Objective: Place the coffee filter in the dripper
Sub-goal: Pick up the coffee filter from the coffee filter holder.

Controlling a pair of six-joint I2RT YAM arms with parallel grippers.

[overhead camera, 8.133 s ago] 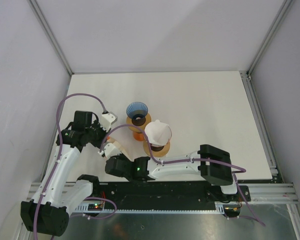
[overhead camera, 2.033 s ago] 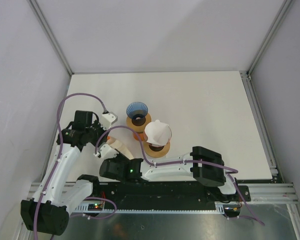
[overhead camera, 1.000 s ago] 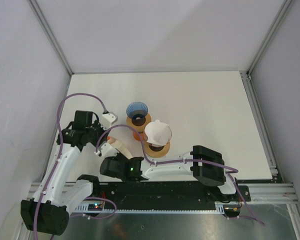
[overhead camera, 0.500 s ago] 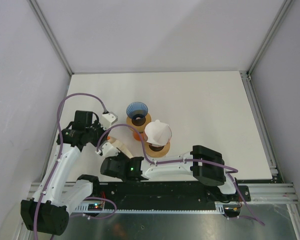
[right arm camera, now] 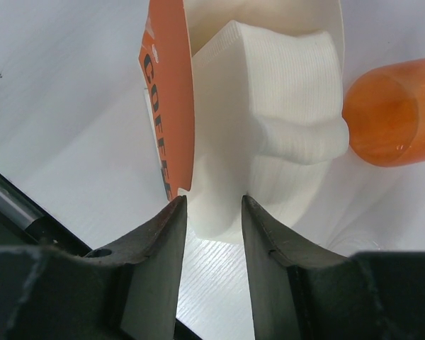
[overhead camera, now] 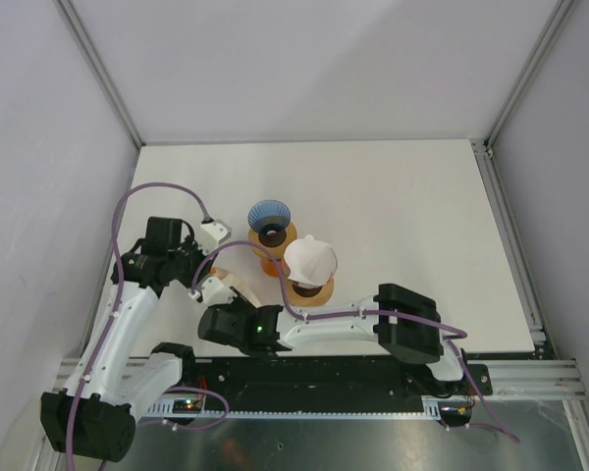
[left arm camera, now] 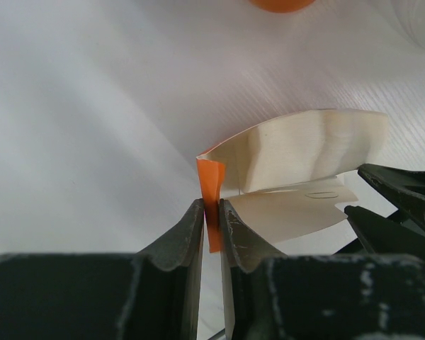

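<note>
The coffee filter [right arm camera: 269, 120] is a white ribbed stack sticking out of an orange and beige "COFFEE" sleeve [right arm camera: 168, 85], which lies low at the table's near left [overhead camera: 240, 286]. My left gripper [left arm camera: 211, 207] [overhead camera: 214, 268] is shut on the sleeve's orange edge [left arm camera: 210, 185]. My right gripper [right arm camera: 214, 202] [overhead camera: 236, 302] is open, with the lower edge of the filter stack between its fingertips. A blue dripper [overhead camera: 268, 218] stands empty on an orange base behind them. A second orange stand carries a white filter cone [overhead camera: 309, 259].
An orange dripper base [right arm camera: 393, 113] stands close to the right of the sleeve. The white table [overhead camera: 412, 216] stretches to the right and back. The black front rail [overhead camera: 314, 378] runs just in front of my right wrist. Grey walls close off the left, right and back.
My right gripper's jaws have spread a little wider around the filter stack. The left gripper keeps its hold on the sleeve, and both drippers stand where they were.
</note>
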